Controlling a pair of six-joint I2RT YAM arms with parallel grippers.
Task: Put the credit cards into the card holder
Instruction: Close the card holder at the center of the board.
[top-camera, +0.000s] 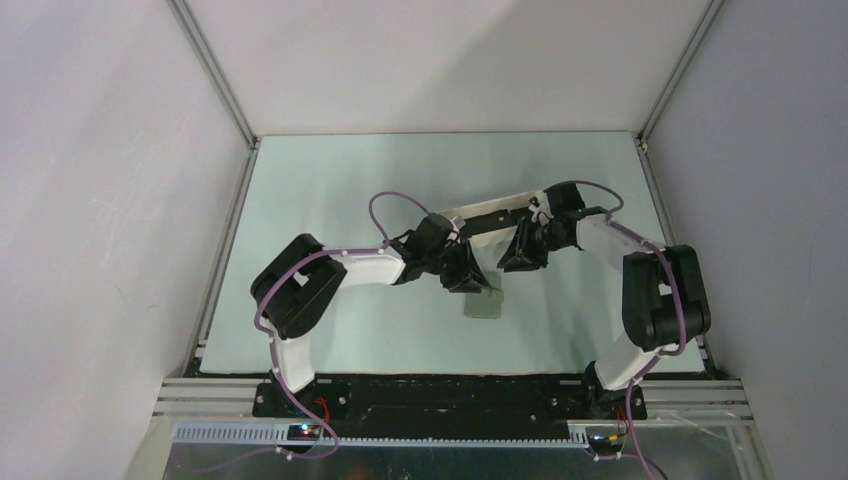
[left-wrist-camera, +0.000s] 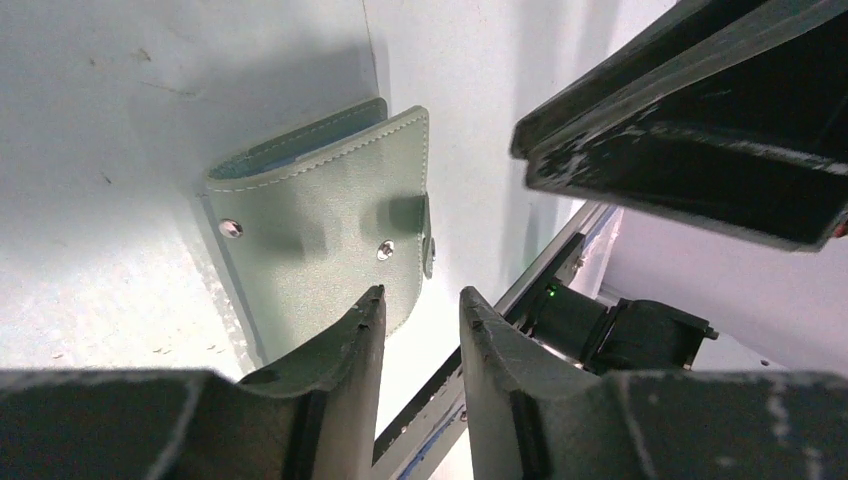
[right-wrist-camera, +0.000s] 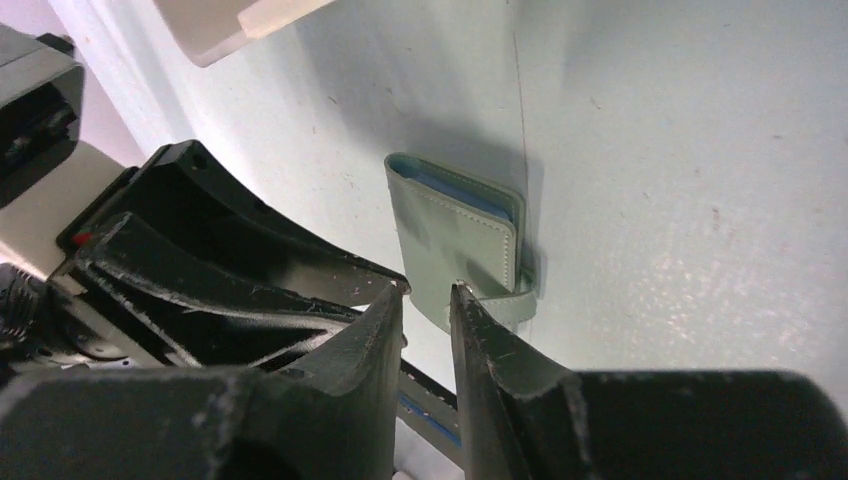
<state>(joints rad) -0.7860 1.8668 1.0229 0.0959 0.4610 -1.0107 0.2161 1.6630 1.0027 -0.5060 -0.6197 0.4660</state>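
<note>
the small grey-green stitched folding card holder (left-wrist-camera: 320, 235) lies closed flat on the pale table (left-wrist-camera: 100, 120), blue lining showing at one edge. it sits just beyond the tips of the left gripper (left-wrist-camera: 422, 296) and the right gripper (right-wrist-camera: 427, 290), both slightly parted and pinching nothing.

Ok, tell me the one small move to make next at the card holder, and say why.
Probably lower the right gripper onto the snap tab and pinch it, to start opening the card holder. The holder lies folded shut with the tab wrapped round its edge, the jaws stand apart and empty close by that tab, and no card is in view yet.
</note>
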